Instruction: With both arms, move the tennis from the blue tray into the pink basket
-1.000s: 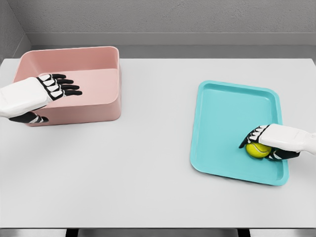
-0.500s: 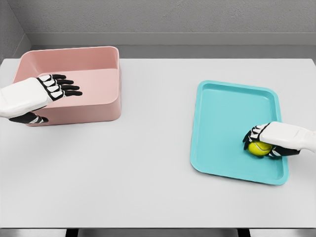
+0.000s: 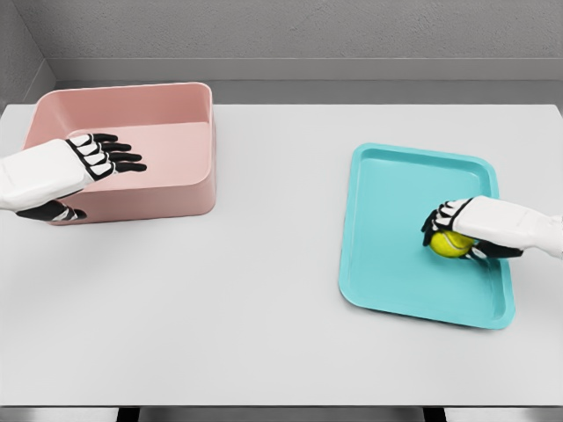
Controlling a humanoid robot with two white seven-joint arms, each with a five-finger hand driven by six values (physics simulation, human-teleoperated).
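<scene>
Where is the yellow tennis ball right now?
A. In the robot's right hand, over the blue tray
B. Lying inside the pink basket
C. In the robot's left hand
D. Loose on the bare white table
A: the right hand has its fingers curled around the tennis ball, above the blue tray.

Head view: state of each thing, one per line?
tennis ball: in the right hand's grasp, over the blue tray
right hand: shut on the tennis ball
left hand: open, fingers spread over the pink basket
pink basket: upright, nothing visible inside
blue tray: flat on table
</scene>
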